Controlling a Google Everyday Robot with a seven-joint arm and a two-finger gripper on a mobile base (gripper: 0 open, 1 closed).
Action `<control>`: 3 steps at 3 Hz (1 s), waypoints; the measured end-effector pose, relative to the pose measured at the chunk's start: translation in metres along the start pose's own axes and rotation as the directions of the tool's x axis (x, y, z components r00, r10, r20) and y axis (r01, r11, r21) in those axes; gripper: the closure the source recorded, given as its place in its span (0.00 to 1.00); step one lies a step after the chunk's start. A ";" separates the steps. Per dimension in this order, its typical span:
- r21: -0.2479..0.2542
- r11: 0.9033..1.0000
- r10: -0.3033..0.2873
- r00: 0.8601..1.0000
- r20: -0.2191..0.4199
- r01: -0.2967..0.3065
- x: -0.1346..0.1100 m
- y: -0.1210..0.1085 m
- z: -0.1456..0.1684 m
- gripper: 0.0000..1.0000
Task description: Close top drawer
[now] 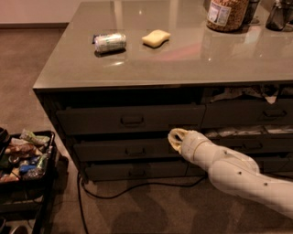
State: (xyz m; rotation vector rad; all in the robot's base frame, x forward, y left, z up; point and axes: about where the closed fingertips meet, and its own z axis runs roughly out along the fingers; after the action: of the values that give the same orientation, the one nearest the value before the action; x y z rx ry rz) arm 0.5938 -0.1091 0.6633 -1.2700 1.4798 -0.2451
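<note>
The top drawer [130, 119] is the wide dark grey one on the left, right under the grey counter [183, 64]. Its flat front has a small metal loop handle [132, 120] in the middle. A dark gap runs above the front, and the inside is hidden. My gripper [176, 139] is at the end of the white arm [229, 171] that reaches in from the lower right. It shows just below the top drawer's right end, in front of the second drawer [123, 150]. I cannot tell if it touches either front.
On the counter lie a tipped can [110, 42] and a yellow sponge [155, 38], with a jar [227, 13] at the back. Narrower drawers with paper poking out [242, 93] are at the right. A black cart of snacks [25, 157] stands at the left. A cable [132, 188] runs over the floor.
</note>
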 end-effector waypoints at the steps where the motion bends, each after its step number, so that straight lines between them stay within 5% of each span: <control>1: 0.009 1.000 0.005 0.999 -0.038 -0.004 -0.002 0.007 -0.049 1.00; 2: 0.010 1.000 0.004 0.999 -0.049 -0.003 0.001 0.009 -0.057 1.00; 3: 0.010 1.000 0.004 0.999 -0.049 -0.003 0.001 0.009 -0.057 0.81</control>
State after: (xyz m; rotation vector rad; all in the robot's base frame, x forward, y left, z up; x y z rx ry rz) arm 0.5427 -0.1331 0.6765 -1.2614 1.5209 -0.2827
